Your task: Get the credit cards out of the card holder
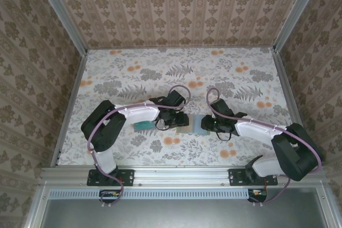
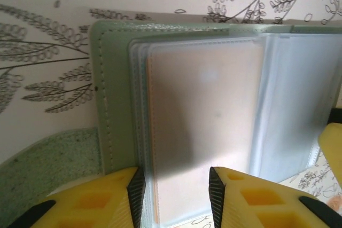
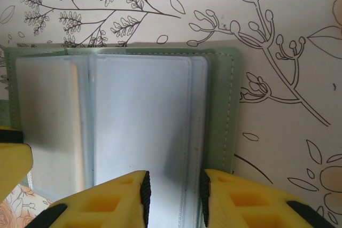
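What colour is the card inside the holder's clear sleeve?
Pale peach-beige rectangular plastic card; left wrist view shows it best.

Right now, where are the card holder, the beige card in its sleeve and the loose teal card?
card holder (image 3: 222, 110): right wrist view, on its green cover edge.
beige card (image 2: 203, 121): left wrist view, middle of its face.
teal card (image 1: 143, 125): top external view, middle of its visible part.

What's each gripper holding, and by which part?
Nothing looks gripped. Both jaws stand apart at the edge of the open card holder: left gripper over the sleeved beige card, right gripper over clear sleeves.
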{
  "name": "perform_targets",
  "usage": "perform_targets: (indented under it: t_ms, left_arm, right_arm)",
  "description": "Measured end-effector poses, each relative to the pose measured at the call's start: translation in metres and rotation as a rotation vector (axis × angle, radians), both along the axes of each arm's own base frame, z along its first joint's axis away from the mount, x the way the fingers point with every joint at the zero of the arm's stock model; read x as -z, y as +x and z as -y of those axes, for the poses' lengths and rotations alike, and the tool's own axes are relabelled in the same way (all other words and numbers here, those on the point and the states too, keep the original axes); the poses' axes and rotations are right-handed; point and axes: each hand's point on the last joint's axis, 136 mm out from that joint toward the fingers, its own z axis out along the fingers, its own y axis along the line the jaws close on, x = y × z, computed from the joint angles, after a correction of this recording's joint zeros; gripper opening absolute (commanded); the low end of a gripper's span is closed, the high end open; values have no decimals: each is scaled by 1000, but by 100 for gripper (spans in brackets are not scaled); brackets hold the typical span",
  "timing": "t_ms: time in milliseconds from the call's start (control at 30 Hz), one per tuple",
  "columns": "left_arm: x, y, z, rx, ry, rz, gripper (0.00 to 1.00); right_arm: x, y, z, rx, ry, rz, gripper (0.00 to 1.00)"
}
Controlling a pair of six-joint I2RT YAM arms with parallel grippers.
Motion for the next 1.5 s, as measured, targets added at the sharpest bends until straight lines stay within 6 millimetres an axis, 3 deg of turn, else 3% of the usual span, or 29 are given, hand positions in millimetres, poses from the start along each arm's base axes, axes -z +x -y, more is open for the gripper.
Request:
perform_targets:
  t_ms: [367, 933, 1233, 1367, 1500]
  left_arm:
    - [-7, -4, 13, 52, -62, 4, 61]
    - [-18, -2, 29, 96, -148, 25, 76]
    - [-22, -2, 33, 110, -172, 34, 98]
    - [-25, -3, 34, 114, -175, 39, 100]
    - [-26, -4, 33, 114, -173, 38, 100]
  right_arm:
    - [3, -1, 1, 3, -5, -11, 34]
    - [4, -1, 1, 3, -6, -12, 35]
    - [4, -1, 1, 3, -6, -13, 36]
    - [3, 0, 5, 15, -17, -8, 41]
    - [-11, 4, 19, 61, -34, 29, 45]
